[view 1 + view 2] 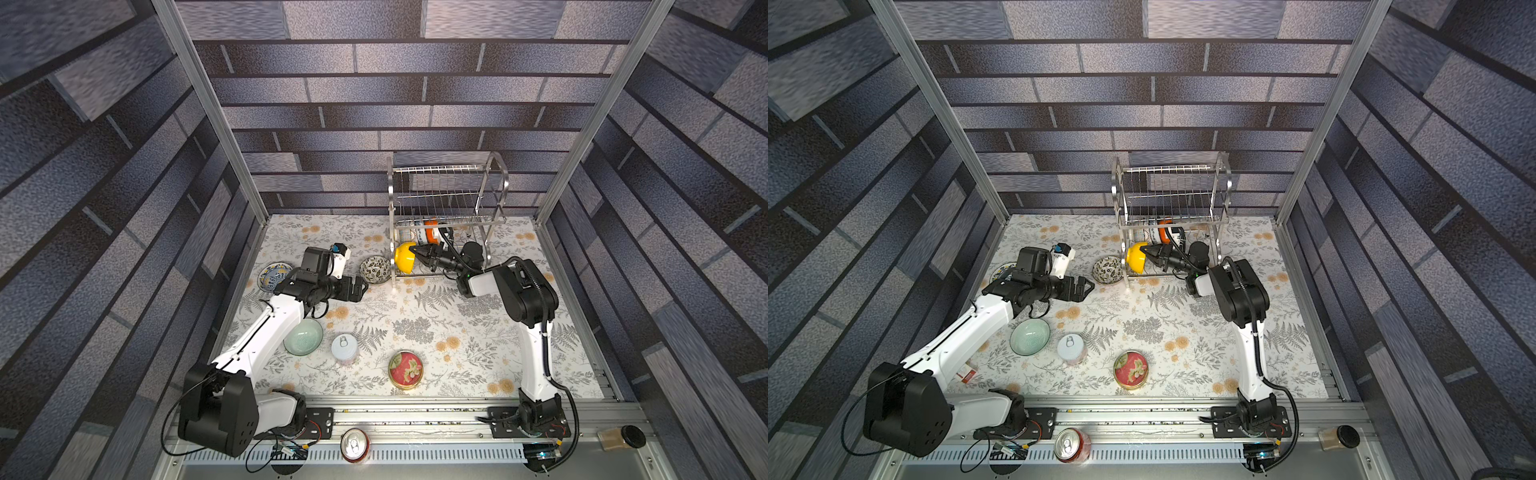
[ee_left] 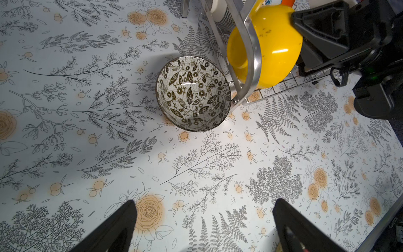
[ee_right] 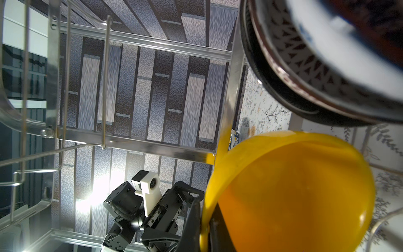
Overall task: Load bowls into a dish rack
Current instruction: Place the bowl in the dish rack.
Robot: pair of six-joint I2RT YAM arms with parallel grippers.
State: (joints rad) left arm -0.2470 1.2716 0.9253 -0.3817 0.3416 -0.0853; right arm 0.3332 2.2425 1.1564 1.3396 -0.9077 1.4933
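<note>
On floral mat: three bowls, one can, one tin.

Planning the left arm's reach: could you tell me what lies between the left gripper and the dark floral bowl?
Only bare tablecloth separates the left gripper from the dark floral bowl, as the left wrist view shows.

Both top views were evenly bright over the table, the walls dimmer, and the posts looked straight. Ahead of the left gripper everything was sharp. A white glare streak sat on the yellow bowl and soft shadow pooled under the dark floral bowl, while the gripper's own fingers were black and blurred. Beyond the right gripper a white flare blew out, and the yellow bowl clamped in it was out of focus.
</note>
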